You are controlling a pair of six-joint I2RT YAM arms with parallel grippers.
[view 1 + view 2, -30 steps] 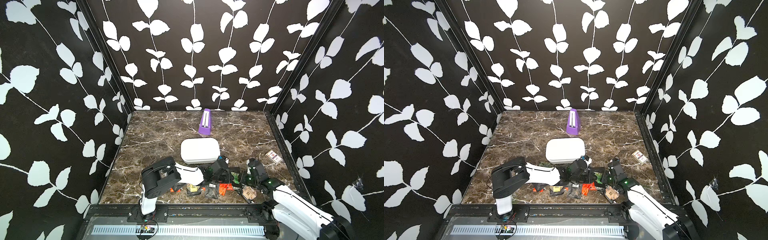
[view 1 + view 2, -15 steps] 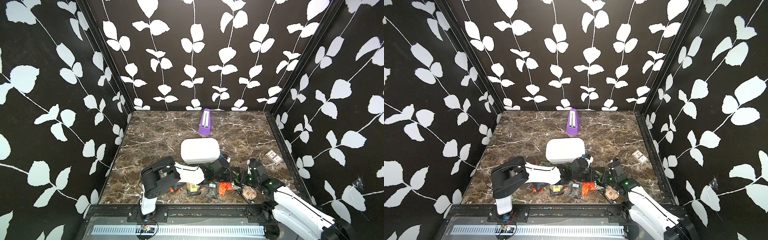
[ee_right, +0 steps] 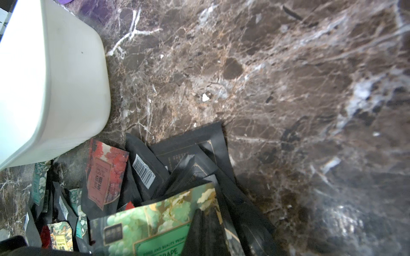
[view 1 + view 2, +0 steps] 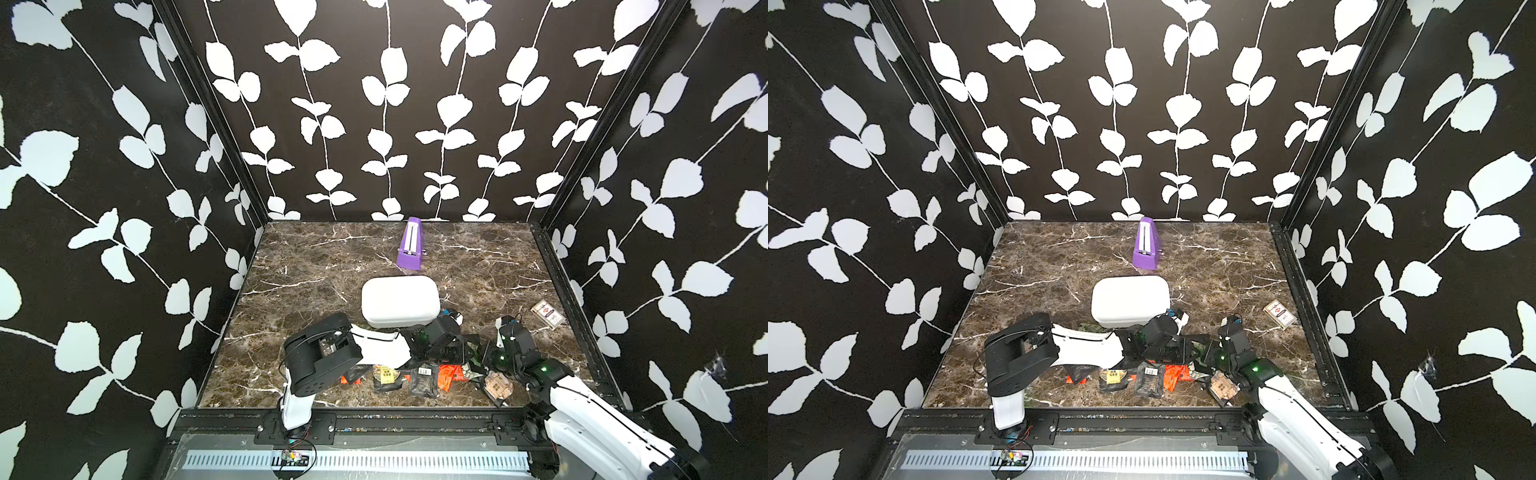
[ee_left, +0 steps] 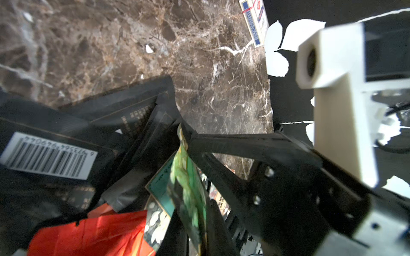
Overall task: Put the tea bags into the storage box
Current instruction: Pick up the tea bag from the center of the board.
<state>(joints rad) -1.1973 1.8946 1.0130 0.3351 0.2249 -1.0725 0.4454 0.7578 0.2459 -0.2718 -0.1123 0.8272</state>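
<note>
Box, top views: the box stood white on the counter, in front of a purple wedge.
Tea bags, top views: the tea bags lay in a loose pile on the counter just in front of the box, outside it.
Arms, top views: the left arm and right arm both reached low over the pile, their ends close together.
Pack, top views: a pack lay apart, near the right wall.
Green bag, left wrist: a green bag stood edge-on above black and orange-red bags, with the tip of the right fingers at its far end.
Left fingers, left wrist: nearly pressed together, with the green bag between them.
Right fingers, right wrist: pressed together, pinching the green bag, with one of the fingers lying over its printed face.
Box, right wrist: its wall rose just beside the pile.
</note>
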